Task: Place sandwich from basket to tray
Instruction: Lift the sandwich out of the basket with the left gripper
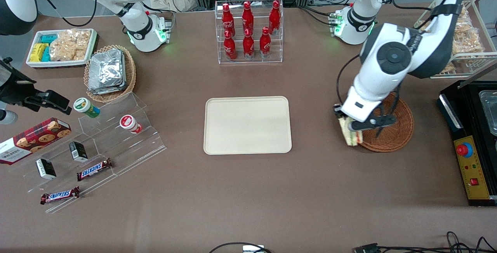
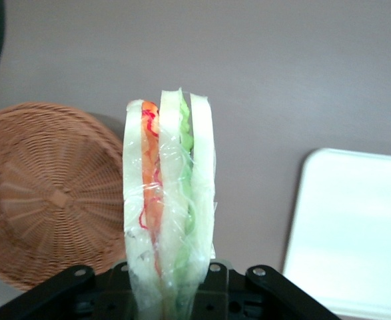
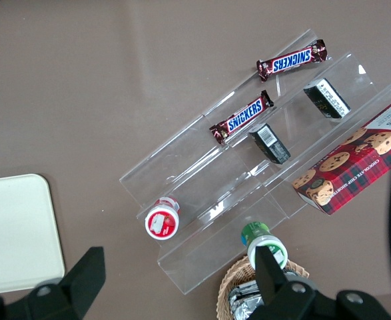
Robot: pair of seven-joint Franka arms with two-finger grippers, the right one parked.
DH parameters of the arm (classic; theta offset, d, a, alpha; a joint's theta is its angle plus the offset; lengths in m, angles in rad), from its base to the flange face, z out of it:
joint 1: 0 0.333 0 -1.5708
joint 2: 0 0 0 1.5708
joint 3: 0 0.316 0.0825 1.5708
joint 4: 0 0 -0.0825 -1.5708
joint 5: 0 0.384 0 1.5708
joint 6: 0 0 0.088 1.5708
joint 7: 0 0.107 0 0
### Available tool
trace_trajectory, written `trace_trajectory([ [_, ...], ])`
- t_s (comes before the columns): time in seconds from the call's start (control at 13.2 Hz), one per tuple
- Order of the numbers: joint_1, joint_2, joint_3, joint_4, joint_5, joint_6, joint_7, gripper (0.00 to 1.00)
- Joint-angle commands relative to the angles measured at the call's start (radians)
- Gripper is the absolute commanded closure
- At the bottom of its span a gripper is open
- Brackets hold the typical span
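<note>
**Sandwich lifted, tray not yet reached**

From my station I see the gripper (image 1: 352, 127) just at the rim of the basket (image 1: 392, 134), on the side that faces the tray (image 1: 247, 125). Its jaws are pinching the sandwich (image 1: 350, 133), which hangs above the table surface, outside the basket and well apart from the tray. I judge that the pick is done and the carrying is the step in hand; the placing is not yet done.

In the wrist view the sandwich (image 2: 170, 207) stands on its edge between the jaws, with the slices running along the grip. I think it is held like this because the flat bread faces give the fingers a wide and soft surface to press, and the filling stays between the slices. The basket (image 2: 45, 200) shows no other item in its visible part, and one corner of the tray (image 2: 352, 227) is already in sight, so the way to it looks open.

The sandwich is a thin wedge in clear wrap. The bread is pale; one layer is orange with a little red, another is light green. The wrap is wrinkled and shiny, so I expect it to be slippery, and the bread will squash if the grip is too strong.
</note>
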Motion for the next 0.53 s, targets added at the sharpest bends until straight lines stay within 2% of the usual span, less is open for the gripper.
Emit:
trace_trajectory([
  [0.0, -0.072, 0.070, -0.024, 0.069, 0.012, -0.011, 0.001, 1.00],
  [0.46, -0.232, 0.157, -0.023, 0.100, 0.016, 0.008, -0.019, 1.00],
])
